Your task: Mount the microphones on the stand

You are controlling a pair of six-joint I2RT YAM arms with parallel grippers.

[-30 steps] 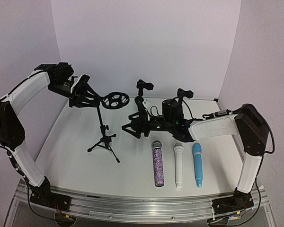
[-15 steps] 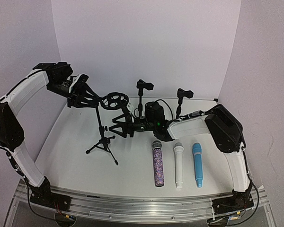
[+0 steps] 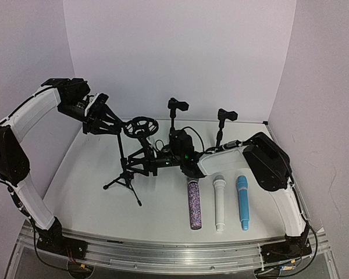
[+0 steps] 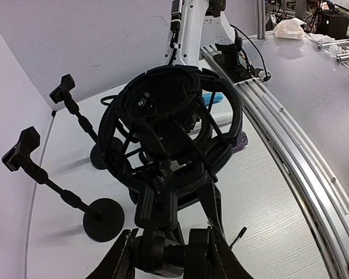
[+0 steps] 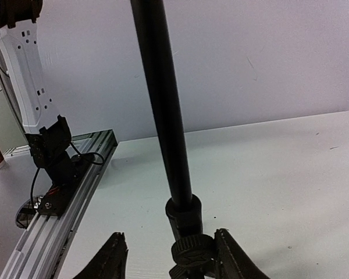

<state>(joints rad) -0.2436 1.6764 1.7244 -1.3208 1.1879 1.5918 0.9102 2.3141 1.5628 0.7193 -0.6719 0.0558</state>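
The black tripod stand (image 3: 124, 158) stands left of centre, with a round shock-mount holder (image 3: 142, 126) on top. My left gripper (image 3: 113, 124) is shut on the stand's swivel joint just under the holder (image 4: 174, 113), as the left wrist view (image 4: 168, 251) shows. My right gripper (image 3: 134, 163) is open, its jaws either side of the stand's pole (image 5: 163, 116); in the right wrist view (image 5: 170, 243) one finger touches the pole's knob (image 5: 192, 251). The purple-glitter microphone (image 3: 193, 203), white microphone (image 3: 219, 203) and light blue microphone (image 3: 242, 202) lie side by side near the front.
Two small round-base desk stands with clips stand at the back, one in the middle (image 3: 175, 106) and one to the right (image 3: 223, 115); both show in the left wrist view (image 4: 102, 218). The metal rail (image 3: 174, 251) runs along the near edge.
My right gripper has swung left from the table's middle to the tripod's pole. The tripod has shifted a little; my left gripper stays shut on its top joint.
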